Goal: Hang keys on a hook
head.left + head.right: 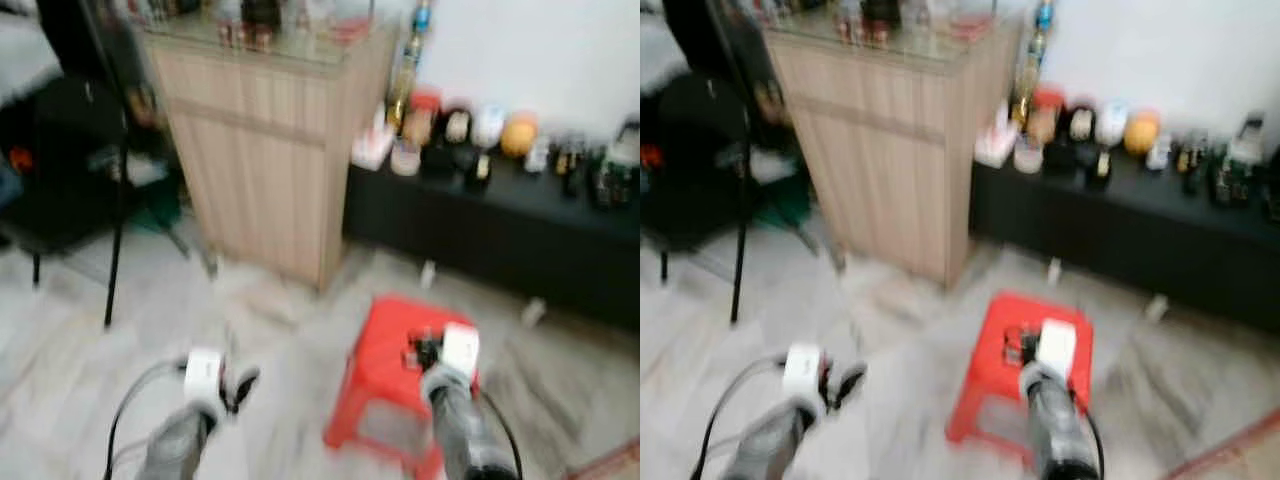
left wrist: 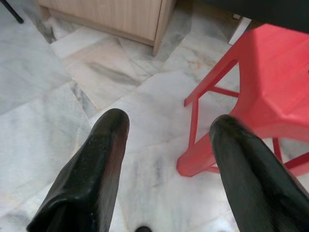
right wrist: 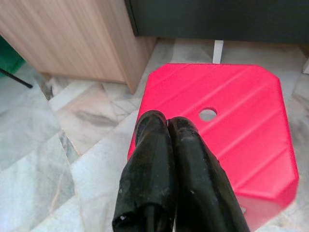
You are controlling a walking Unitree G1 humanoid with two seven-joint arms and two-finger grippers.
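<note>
My left gripper [image 1: 238, 385] hangs low over the marble floor, left of a red plastic stool [image 1: 395, 375]. In the left wrist view its two black fingers [image 2: 104, 159] stand wide apart, so the left gripper [image 2: 166, 123] is open with floor and a leg of the stool seen between them. My right gripper [image 1: 425, 350] is held above the stool's near edge. In the right wrist view the right gripper [image 3: 166, 121] is shut, fingers pressed together with nothing seen between them, over the stool's seat [image 3: 236, 111], which has a small round hole. The eye views are blurred.
A tall wooden cabinet [image 1: 270, 150] with glassware on top stands ahead to the left. A low black bench [image 1: 500, 230] along the white wall carries several bottles and jars. A black chair [image 1: 60, 150] is at far left. Open marble floor [image 1: 150, 300] lies between.
</note>
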